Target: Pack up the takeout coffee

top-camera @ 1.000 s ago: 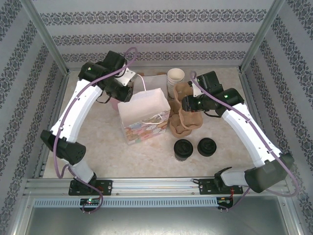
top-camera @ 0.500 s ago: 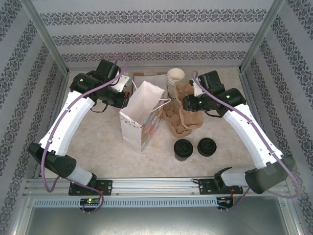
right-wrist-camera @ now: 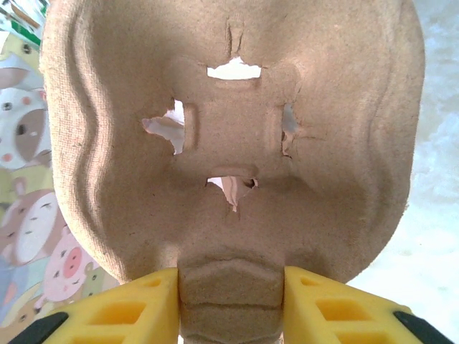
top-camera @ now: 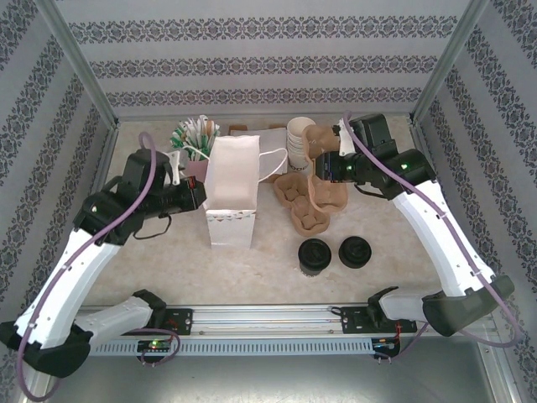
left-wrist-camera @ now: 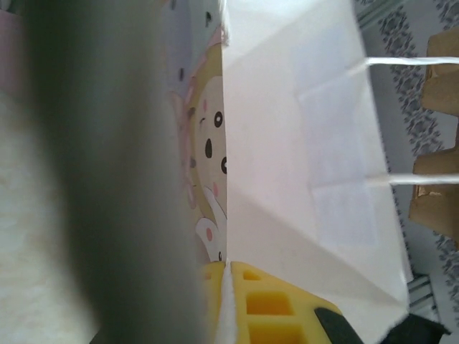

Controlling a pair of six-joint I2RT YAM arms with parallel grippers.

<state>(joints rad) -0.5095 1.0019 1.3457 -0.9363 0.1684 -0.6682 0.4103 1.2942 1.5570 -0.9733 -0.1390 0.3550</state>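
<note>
Two takeout coffee cups with black lids (top-camera: 314,254) (top-camera: 355,251) stand on the table in front of the arms, apart from both grippers. A white paper bag (top-camera: 231,189) (left-wrist-camera: 301,143) stands upright left of centre. My left gripper (top-camera: 200,196) (left-wrist-camera: 228,301) is shut on the bag's left wall, the paper edge pinched between the yellow fingers. My right gripper (top-camera: 329,164) (right-wrist-camera: 231,301) grips the rim of a brown pulp cup carrier (top-camera: 318,139) (right-wrist-camera: 229,143), held up behind the coffees.
Another pulp carrier (top-camera: 300,206) lies right of the bag. A stack of lidless cream cups (top-camera: 300,136) stands at the back. A pink holder with sticks and packets (top-camera: 193,141) sits behind the left gripper. Metal posts and patterned walls close in the table.
The left arm swung forward and left, turning the upright bag with its opening up. The right gripper moved slightly back and up with the carrier.
</note>
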